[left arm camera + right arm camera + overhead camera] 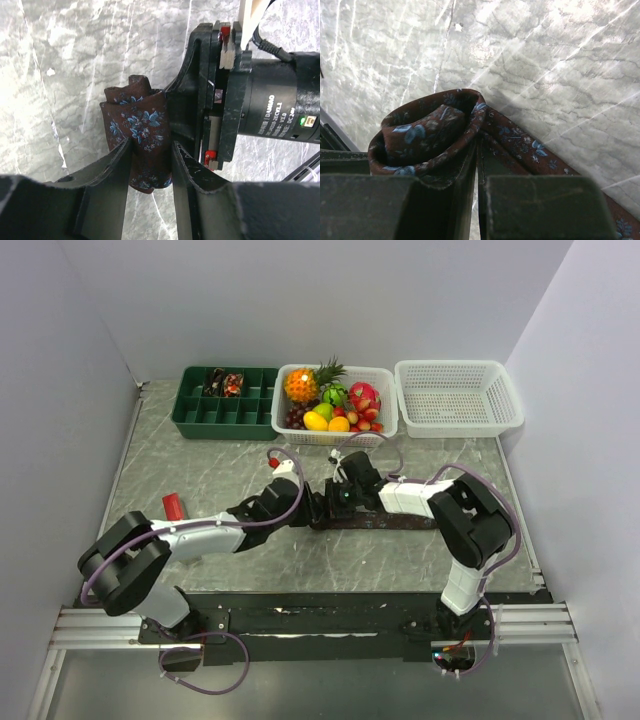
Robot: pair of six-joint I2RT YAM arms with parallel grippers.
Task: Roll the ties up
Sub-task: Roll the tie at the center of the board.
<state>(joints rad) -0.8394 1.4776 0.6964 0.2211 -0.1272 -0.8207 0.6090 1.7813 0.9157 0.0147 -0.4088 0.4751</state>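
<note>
One dark brown tie with small blue flowers lies across the middle of the table, its flat tail [385, 522] running right. Its left end is wound into a coil [140, 120] [425, 127]. My left gripper [151, 142] [306, 506] has a finger pressed against each side of that coil. My right gripper [476, 142] [336, 498] comes in from the right and is shut on the outer layer of fabric, where the tail [535, 150] leaves the coil. Two rolled ties [222, 385] sit in the green tray's back compartments.
A green compartment tray [190, 420] stands at the back left. Beside it are a white basket [340, 438] full of toy fruit and an empty white basket [458, 395]. A small red object [173, 506] lies at the left, near my left arm.
</note>
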